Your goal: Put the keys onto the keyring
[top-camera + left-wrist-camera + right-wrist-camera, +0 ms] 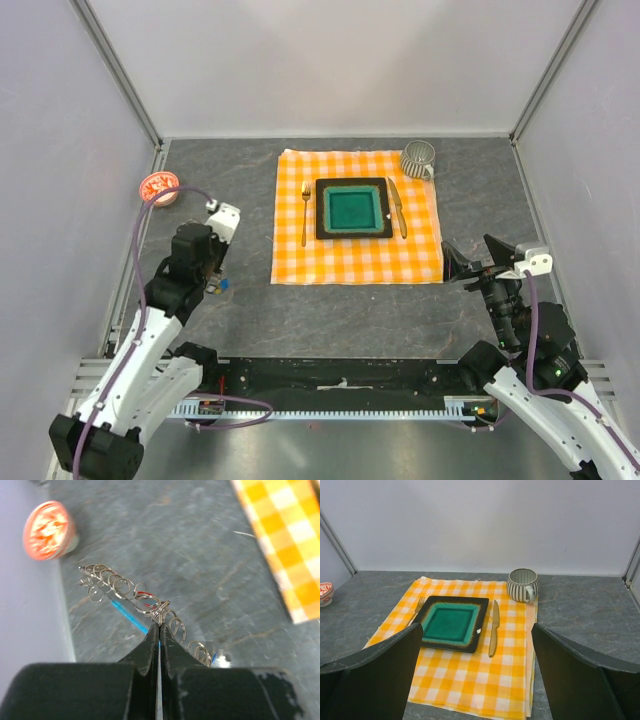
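Showing only in the left wrist view, a silvery wire keyring (148, 602) is clamped by the left gripper (159, 625); the right gripper (477, 630) is spread wide.

1. An orange-and-white checked cloth (357, 255) lies toward the back of the grey desk (330, 320).
2. On it sits a dark-rimmed green square plate (352, 209), with a fork (305, 212) to its left and a knife (397, 207) to its right.
3. A striped mug (418, 158) stands at the cloth's far right corner.
4. A red-and-white round dish (158, 187) sits by the left wall.
5. The left arm (190, 262) bends down over the desk, and a tiny blue item (222, 284) hangs from its gripper.
6. The right claw (472, 256) is spread wide near the cloth's near right corner.
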You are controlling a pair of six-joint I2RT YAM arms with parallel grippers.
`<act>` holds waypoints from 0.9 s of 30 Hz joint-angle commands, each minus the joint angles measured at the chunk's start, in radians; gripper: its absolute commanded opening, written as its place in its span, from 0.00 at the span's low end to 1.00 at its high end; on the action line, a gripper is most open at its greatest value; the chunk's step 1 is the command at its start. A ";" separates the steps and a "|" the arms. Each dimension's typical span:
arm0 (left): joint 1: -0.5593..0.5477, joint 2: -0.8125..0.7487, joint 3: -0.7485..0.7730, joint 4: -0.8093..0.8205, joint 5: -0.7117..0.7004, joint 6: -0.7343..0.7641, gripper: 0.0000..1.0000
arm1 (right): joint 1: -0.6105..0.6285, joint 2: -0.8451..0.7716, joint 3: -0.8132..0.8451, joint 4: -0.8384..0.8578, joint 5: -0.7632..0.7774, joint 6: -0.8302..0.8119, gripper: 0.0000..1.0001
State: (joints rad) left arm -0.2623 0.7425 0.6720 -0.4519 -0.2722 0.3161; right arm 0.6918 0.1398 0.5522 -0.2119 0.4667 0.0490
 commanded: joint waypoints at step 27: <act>-0.075 0.555 0.080 0.007 0.172 0.052 0.29 | 0.003 -0.117 0.006 0.039 -0.033 0.026 0.98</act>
State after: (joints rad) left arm -0.3443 1.3769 0.7658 -0.5106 -0.0902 0.3901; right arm 0.6918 0.0349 0.5522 -0.2173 0.4419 0.0639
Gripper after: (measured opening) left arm 0.208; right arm 0.982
